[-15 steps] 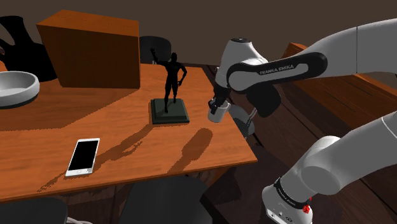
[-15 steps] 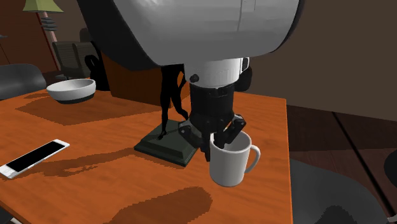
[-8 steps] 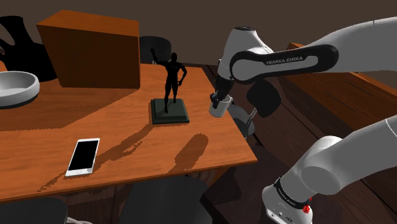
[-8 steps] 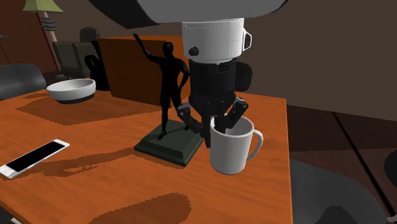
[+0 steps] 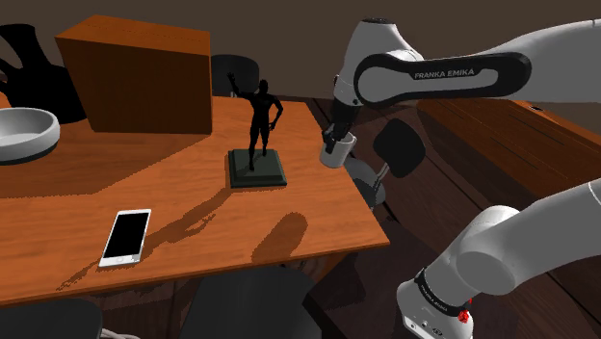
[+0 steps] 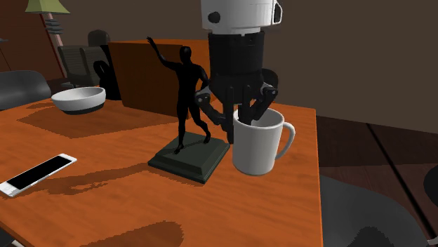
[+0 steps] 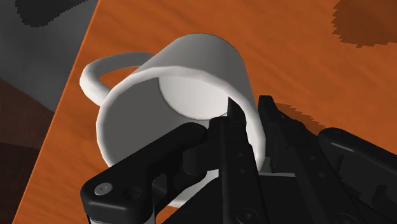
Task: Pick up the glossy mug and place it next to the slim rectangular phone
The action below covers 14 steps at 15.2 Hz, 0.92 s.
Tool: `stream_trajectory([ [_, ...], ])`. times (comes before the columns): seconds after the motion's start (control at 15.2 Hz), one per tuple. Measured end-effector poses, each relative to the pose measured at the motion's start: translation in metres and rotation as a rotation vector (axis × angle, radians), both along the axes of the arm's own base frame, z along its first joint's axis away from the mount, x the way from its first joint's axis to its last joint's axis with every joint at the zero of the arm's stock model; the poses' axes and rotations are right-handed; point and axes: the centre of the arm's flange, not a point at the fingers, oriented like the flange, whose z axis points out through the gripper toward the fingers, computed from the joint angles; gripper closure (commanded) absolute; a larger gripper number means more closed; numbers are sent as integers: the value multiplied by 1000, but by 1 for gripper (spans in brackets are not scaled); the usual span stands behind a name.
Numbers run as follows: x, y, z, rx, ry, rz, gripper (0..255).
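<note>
Seen in the second exterior view, the slim phone [image 6: 38,174] lay flat at the far left of the table [image 6: 105,144] with nothing beside it, so the placing was not yet done. Well apart to the right, just past the figurine [image 6: 188,91], the black gripper [image 6: 242,118] held the white mug [image 6: 258,146] in the air, clear of the tabletop and near its right-hand edge. The jaws pinched the mug's wall at the rim. The wrist view showed one of the fingers [image 7: 238,153] reaching inside the cup and the other pressed against the outside.

By my reading the pick-up was complete. What remained was the carry across the table, around or over the figurine, and the set-down next to the phone.

The phone was a thin rectangle with a pale rim and a black screen. Behind it sat a shallow round bowl [image 6: 78,99], plain and whitish. Next came a plain brown wooden box [image 6: 144,70] with flat faces and square corners. The figurine was a matte black human form with one arm raised, standing on a dark stepped square plinth. The mug was a smooth, straight-sided cylinder with a loop handle turned to the right. The tabletop showed warm orange wood.
</note>
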Motion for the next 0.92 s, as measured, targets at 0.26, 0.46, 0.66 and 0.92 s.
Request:
stream_trajectory([
  [0.26,-1,0,23,0,0,0,255],
  [0.46,1,1,37,0,0,0,255],
  [0.66,3,28,41,-1,0,1,255],
  [0.92,11,79,44,-1,0,1,255],
])
